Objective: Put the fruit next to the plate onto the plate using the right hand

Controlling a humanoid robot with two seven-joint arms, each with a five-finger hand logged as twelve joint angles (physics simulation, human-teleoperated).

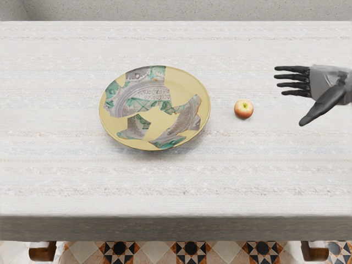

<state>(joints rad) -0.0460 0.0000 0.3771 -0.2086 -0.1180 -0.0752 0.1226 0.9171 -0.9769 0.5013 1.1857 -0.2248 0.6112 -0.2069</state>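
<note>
The fingers (294, 69) of the right hand (324, 88) are spread and straight, holding nothing. The four point across toward the middle of the table (176, 181) and the thumb angles down and forward below them. That open spread looks like a readying posture: the hand comes in over the table's right edge with room between thumb and fingers to take something small and round.

The fruit, a small red-yellow apple (243, 109), sits upright on the bare table between the hand and the plate (110, 118), apart from both. It is about midway between the far and near edges, in the right half. The yellow plate with its green-and-grey pattern lies flat near the table's centre, nothing on it.

The apple lies on the hand's own side of the plate, so the reach should be short, and the carry onward is a plain sideways move. The grasp has not begun.
</note>
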